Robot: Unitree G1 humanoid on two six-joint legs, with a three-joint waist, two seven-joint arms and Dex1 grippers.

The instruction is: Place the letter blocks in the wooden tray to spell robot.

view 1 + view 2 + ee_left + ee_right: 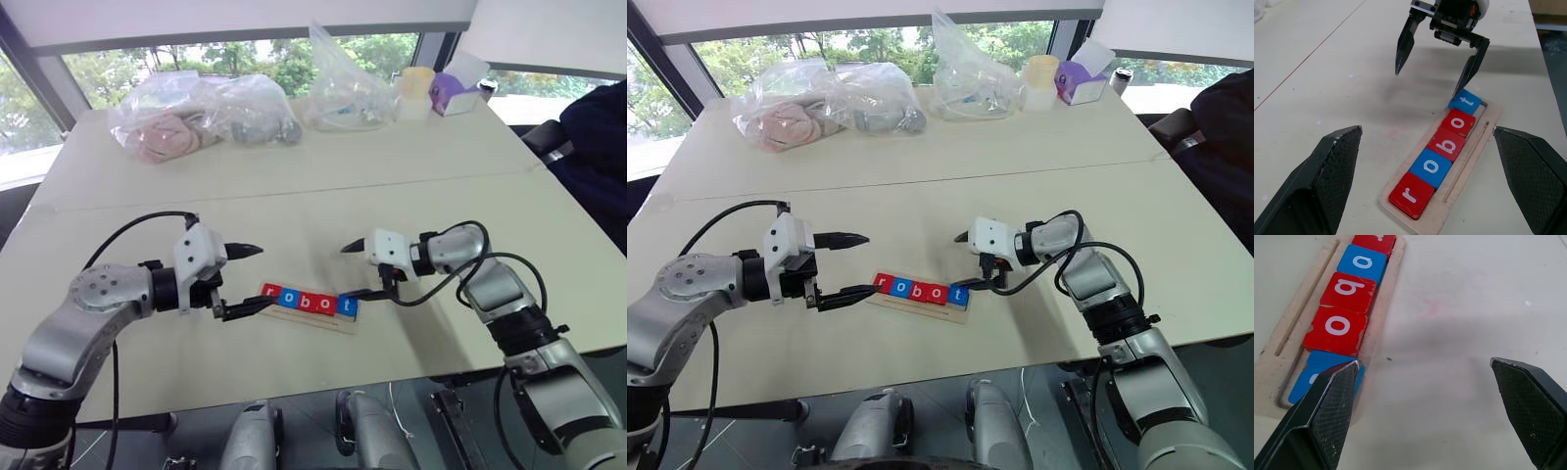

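The wooden tray [310, 311] lies flat on the near part of the pale table [294, 186], between the two grippers. In it sit the five letter blocks [306, 303] in one row, edge to edge: red r, blue o, red b, red o, blue t, reading "robot" from the robot's left to its right. A narrow groove runs along the tray's near side, beside the row.

The left gripper [240, 281] hangs at the r end with its fingers wide apart and nothing between them; its lower fingertip is just beside that end of the tray. The right gripper [361, 272] hangs at the t end, fingers also spread wide and holding nothing; one fingertip [1459, 88] comes down right at the blue t tile, though whether it touches is not clear.

Farther back the tabletop lies bare up to a seam across it. Along the far edge, under the window, lie clear plastic bags [201, 113] with soft things inside, another clear bag [345, 93], a pale yellow cup [416, 88] and a purple box [453, 94].
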